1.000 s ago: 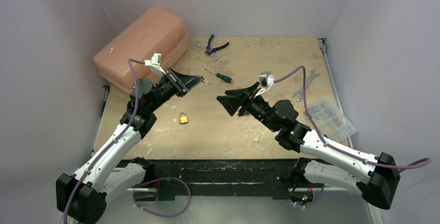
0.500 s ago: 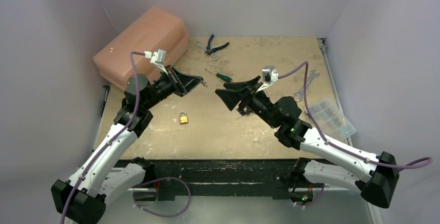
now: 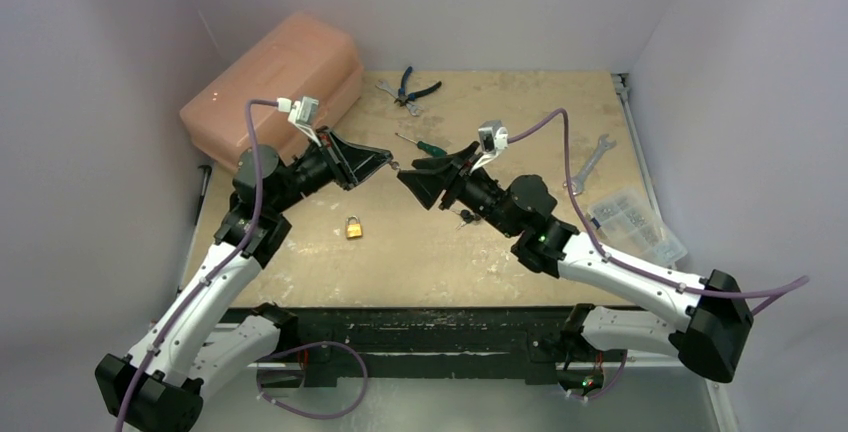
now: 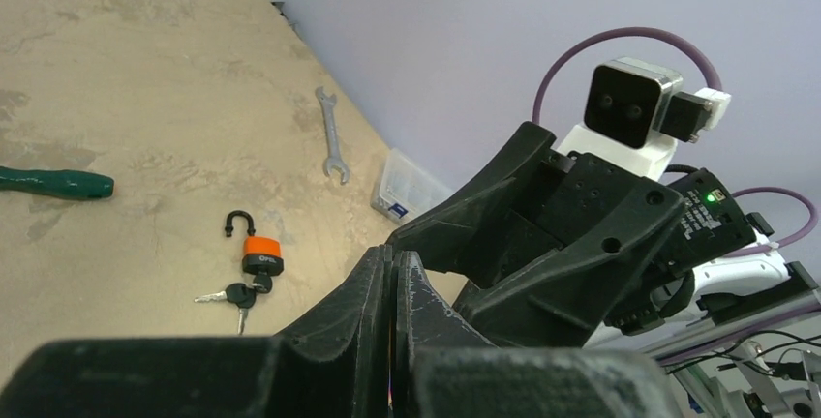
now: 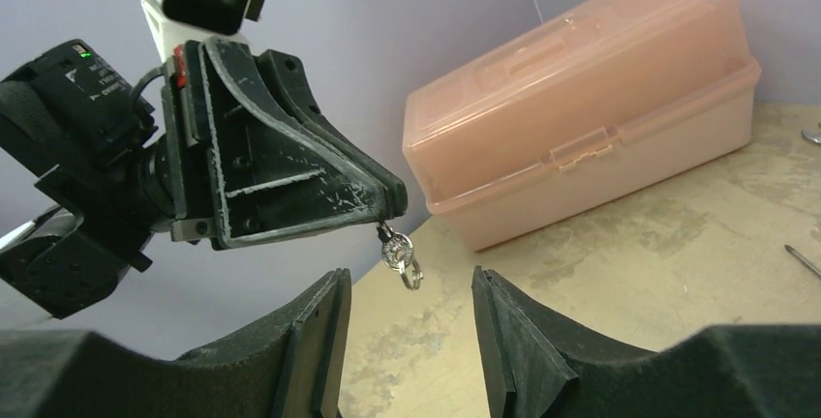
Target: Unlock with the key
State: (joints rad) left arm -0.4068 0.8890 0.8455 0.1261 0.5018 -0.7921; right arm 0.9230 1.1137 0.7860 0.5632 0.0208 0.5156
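My left gripper (image 3: 388, 159) is raised above the table and shut on a small silver key (image 5: 395, 249). The key's head and ring hang below the fingertips. My right gripper (image 3: 408, 174) is open, and its fingertips sit just below and either side of the hanging key in the right wrist view (image 5: 409, 278), without touching it. A small brass padlock (image 3: 354, 227) lies closed on the table below the left gripper. In the left wrist view my left gripper (image 4: 392, 253) shows its jaws pressed together, with the right gripper close in front.
A pink toolbox (image 3: 275, 87) stands at the back left. Pliers (image 3: 412, 87), a green screwdriver (image 3: 422, 145), a wrench (image 3: 588, 164) and a clear parts box (image 3: 640, 227) lie around. An orange padlock with keys (image 4: 259, 253) lies open under the right arm.
My right arm has swung left and brought its open gripper up to the key held by the left gripper. The left gripper has moved up and sideways a little.
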